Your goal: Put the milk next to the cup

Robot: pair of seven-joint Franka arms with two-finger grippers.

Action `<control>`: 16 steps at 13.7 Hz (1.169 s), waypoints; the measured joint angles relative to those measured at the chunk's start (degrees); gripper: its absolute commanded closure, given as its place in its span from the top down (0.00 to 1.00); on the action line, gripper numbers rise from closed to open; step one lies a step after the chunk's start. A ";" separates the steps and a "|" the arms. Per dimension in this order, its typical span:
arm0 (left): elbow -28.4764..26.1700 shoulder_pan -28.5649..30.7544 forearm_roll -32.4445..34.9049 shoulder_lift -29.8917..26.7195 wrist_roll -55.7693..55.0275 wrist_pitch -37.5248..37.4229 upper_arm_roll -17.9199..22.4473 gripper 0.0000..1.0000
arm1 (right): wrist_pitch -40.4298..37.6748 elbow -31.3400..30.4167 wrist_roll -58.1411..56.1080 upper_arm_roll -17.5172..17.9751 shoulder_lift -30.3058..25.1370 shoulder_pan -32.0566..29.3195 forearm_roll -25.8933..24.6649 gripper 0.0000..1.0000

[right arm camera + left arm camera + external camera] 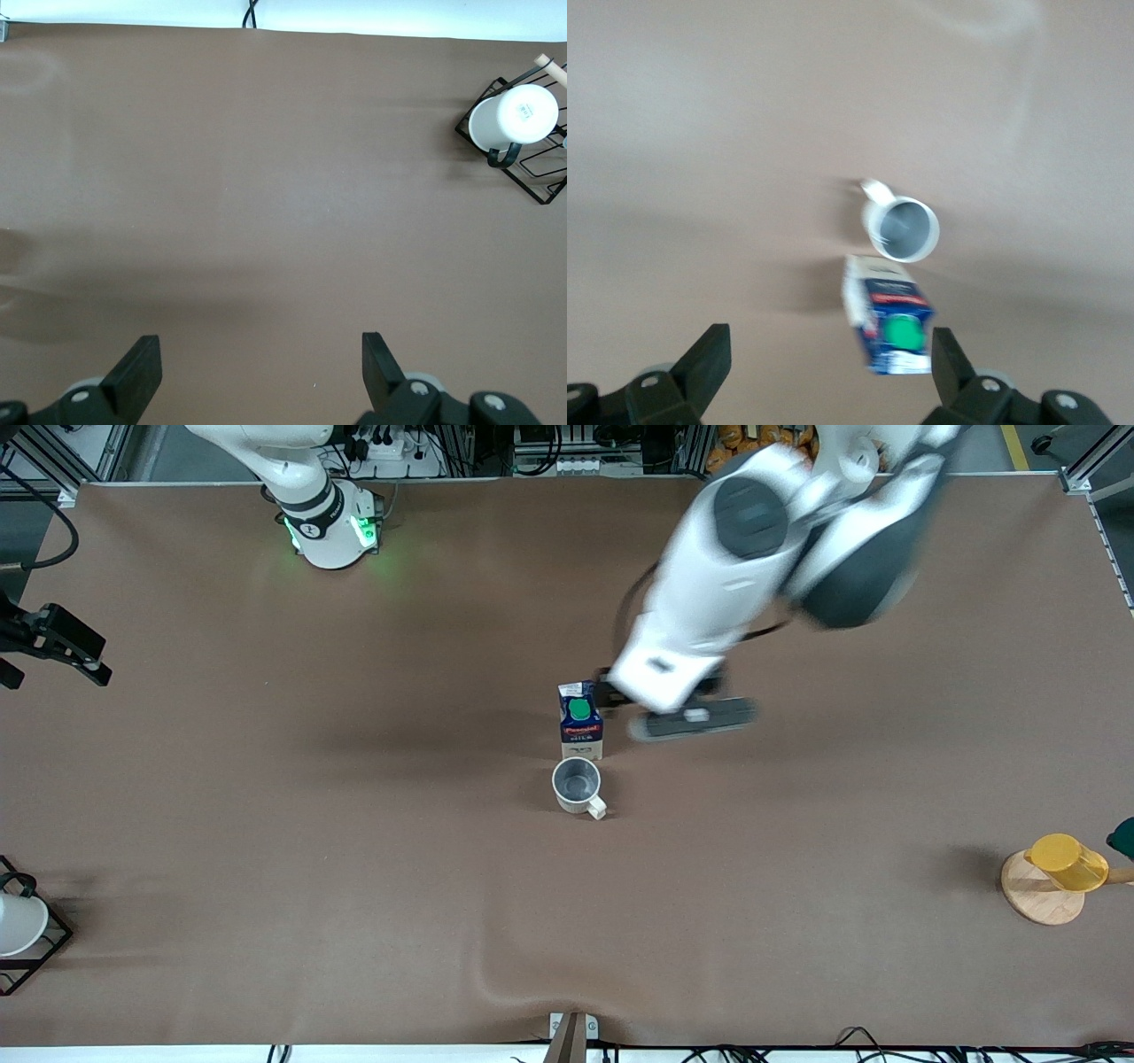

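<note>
The milk (pixel 581 722), a dark-blue carton with a green cap, stands upright mid-table. The off-white cup (pixel 578 784) stands just nearer to the front camera, close beside it, handle toward that camera. My left gripper (pixel 609 691) hangs blurred over the table beside the milk, toward the left arm's end. In the left wrist view my left gripper (pixel 830 363) is open; the milk (pixel 890 323) stands free by one finger, not held, with the cup (pixel 902 228) past it. My right gripper (pixel 261 363) is open and empty over bare table, and it waits.
A yellow cup (pixel 1067 862) on a wooden disc (pixel 1041 895) stands at the left arm's end. A white cup (pixel 514 115) in a black wire rack (pixel 532 173) stands at the right arm's end (pixel 18 926). The brown cloth (pixel 496 979) is wrinkled near the front edge.
</note>
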 measured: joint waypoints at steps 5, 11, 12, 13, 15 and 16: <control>-1.46 15.99 0.04 -6.22 20.56 -8.14 0.08 1.00 | -0.35 -0.04 0.00 0.00 0.15 0.00 -0.06 1.00; -9.33 23.73 0.04 -12.37 29.21 -8.72 0.38 1.00 | -1.37 0.00 -0.01 -0.16 0.16 0.43 -0.08 1.00; -11.89 23.19 0.04 -14.31 29.86 -8.42 2.00 1.00 | -1.37 0.02 -0.01 -0.89 0.16 1.56 -0.08 1.00; -14.24 21.44 0.04 -16.12 30.62 -8.00 5.25 1.00 | -1.38 0.02 -0.01 -2.24 0.16 3.28 -0.10 1.00; -17.24 18.44 0.04 -18.68 32.29 -7.49 11.10 1.00 | -1.38 0.01 0.00 -3.78 0.16 5.12 -0.13 1.00; -18.17 18.15 0.04 -19.43 32.65 -7.38 12.14 1.00 | -1.38 0.02 0.00 -3.98 0.16 5.24 -0.13 1.00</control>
